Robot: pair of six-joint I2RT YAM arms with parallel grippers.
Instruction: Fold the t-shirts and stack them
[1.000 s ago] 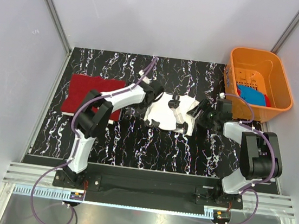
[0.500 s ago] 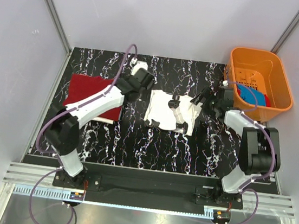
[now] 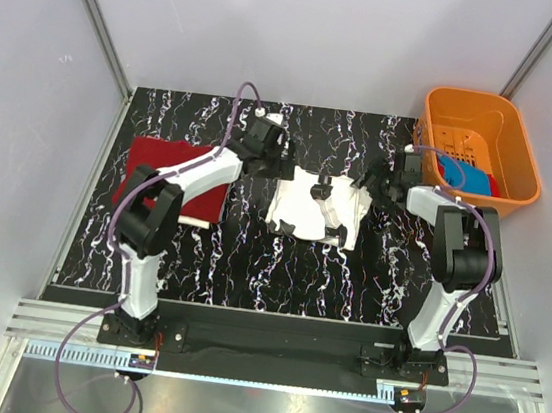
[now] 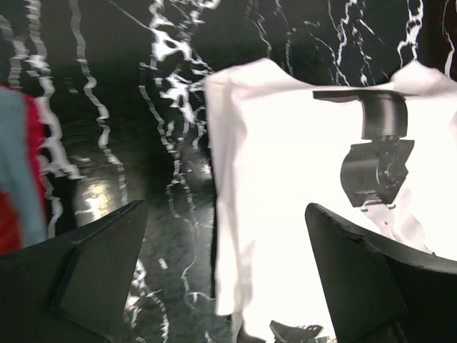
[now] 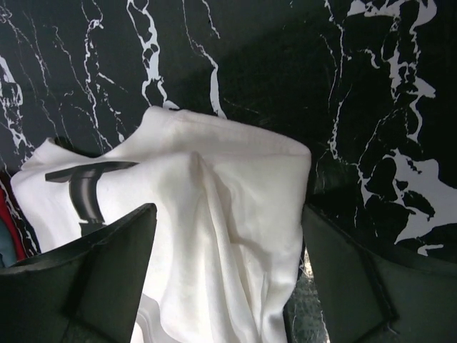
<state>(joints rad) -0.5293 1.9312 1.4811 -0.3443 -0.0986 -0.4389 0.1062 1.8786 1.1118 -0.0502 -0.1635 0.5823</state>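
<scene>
The black marbled table point(image 3: 249, 264) carries almost everything. Over its far half stand the two arms. Compared with a second ago, the left gripper point(image 3: 279, 162) has moved from the left side of the white t-shirt point(image 3: 314, 209) up to its far-left corner, and the right gripper point(image 3: 371, 185) has moved from the right side to the far-right corner. The outline of the shirt is nearly the same as before, so I judge that a fold was just released and both arms are now taking position for the next grasp, probably at the far edge.

The white t-shirt lies in the middle of the table, partly folded and still rumpled, with a loose ridge of cloth on its right side. It is free, nothing holds it. The red t-shirt point(image 3: 171, 176) lies flat as a folded rectangle at the left, apart from the white one; it looks like the top of the stack.

The orange basket point(image 3: 525, 146) stands at the far-right corner. Inside it is the blue t-shirt point(image 3: 464, 176), crumpled and not yet taken out; a small bit of red shows beside it and I cannot tell what that is.

In both wrist views the fingers point(image 4: 86, 286) point(image 5: 93, 279) are spread wide over the white cloth, grasping nothing. The dark printed mark point(image 4: 375, 150) faces up.
</scene>
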